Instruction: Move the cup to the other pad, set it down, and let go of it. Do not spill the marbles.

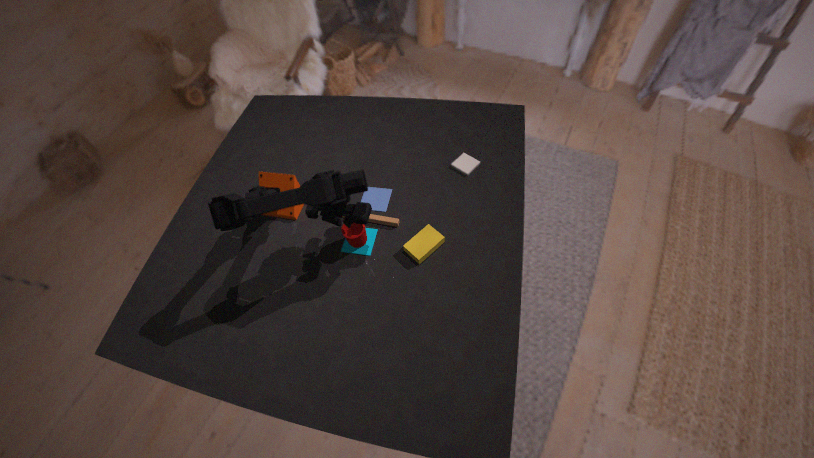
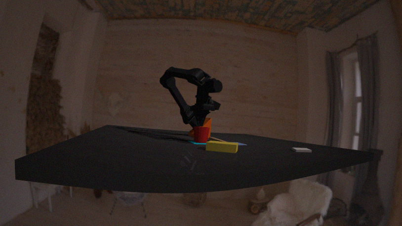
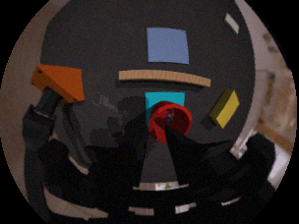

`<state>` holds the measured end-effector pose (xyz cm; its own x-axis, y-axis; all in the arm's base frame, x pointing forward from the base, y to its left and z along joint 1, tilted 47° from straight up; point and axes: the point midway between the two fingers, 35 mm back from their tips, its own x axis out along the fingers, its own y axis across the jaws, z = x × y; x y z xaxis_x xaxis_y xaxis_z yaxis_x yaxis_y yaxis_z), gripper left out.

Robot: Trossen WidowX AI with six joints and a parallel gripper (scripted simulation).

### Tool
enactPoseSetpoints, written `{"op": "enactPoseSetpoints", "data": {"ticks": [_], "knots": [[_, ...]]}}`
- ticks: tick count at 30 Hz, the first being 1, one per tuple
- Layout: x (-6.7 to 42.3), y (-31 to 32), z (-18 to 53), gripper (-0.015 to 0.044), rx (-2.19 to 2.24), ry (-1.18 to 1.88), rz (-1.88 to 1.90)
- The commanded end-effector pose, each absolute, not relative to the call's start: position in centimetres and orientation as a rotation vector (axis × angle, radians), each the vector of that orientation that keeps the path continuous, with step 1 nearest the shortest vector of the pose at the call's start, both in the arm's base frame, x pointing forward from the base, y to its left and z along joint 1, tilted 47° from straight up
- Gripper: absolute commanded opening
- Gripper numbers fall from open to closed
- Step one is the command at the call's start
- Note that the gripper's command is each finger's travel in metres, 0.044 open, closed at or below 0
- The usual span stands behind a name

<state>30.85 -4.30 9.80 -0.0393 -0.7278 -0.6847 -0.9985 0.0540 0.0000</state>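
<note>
The dark tabletop (image 1: 352, 341) carries everything I work with. My arm (image 1: 267, 202) reaches across it from beside the orange block (image 1: 277, 181) and bends down over the middle. The yellow block (image 1: 424, 243) lies to one side, near the pads. The pale blue pad (image 1: 377, 198) sits farther out, with the wooden stick (image 1: 384, 220) lying between it and the turquoise pad (image 1: 364, 246). A small white tile (image 1: 465, 163) lies well apart, toward the far corner. The red cup (image 2: 201, 134) stands upright on the turquoise pad. My gripper (image 3: 156, 127) hangs just above the cup, partly open and holding nothing. In the wrist view a few small marbles (image 3: 168, 118) show inside the cup.
</note>
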Motion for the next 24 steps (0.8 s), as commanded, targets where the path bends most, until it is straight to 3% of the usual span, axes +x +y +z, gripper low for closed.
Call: {"op": "enactPoseSetpoints", "data": {"ticks": [1,11,22,24], "knots": [[30.9,-4.0,10.1,0.0128,-1.719,1.823,0.682],[31.0,-3.2,10.8,0.0128,-1.72,1.825,0.682],[31.0,-3.2,10.9,0.0416,-1.729,1.821,0.686],[31.1,-2.8,11.2,0.044,-1.733,1.818,0.689]]}}
